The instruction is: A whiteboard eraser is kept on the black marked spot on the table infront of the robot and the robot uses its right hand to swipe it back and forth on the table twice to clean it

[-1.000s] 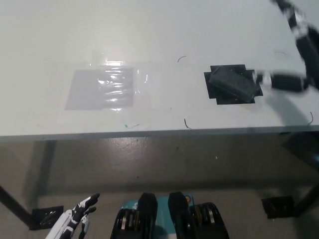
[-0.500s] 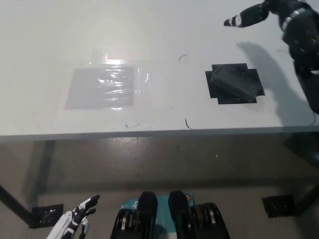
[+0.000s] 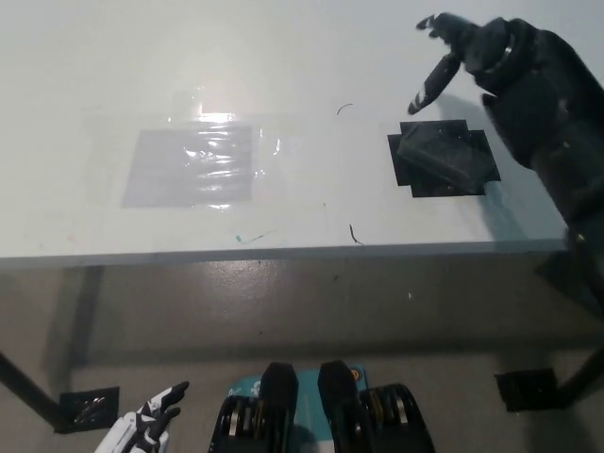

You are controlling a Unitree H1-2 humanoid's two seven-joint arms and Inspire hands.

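Note:
The dark grey whiteboard eraser (image 3: pixel 444 157) lies slanted on the black marked spot (image 3: pixel 477 179) at the right of the white table (image 3: pixel 283 85). My black right hand (image 3: pixel 461 55) hovers above and just behind the eraser, open, fingers spread and pointing left, not touching it. Its forearm runs down toward the right edge of the picture. My white left hand (image 3: pixel 149 427) rests low at the bottom left, below the table, fingers apart and holding nothing.
A grey sheet under shiny clear film (image 3: pixel 193 166) is taped flat on the table's left half. Small pen marks (image 3: pixel 345 109) dot the surface near the black spot. The table's front edge (image 3: pixel 283 253) crosses mid picture, with floor below.
My right hand has come down from the right, swung back over the table, and now hangs above the eraser's far side. The eraser has stayed on its spot.

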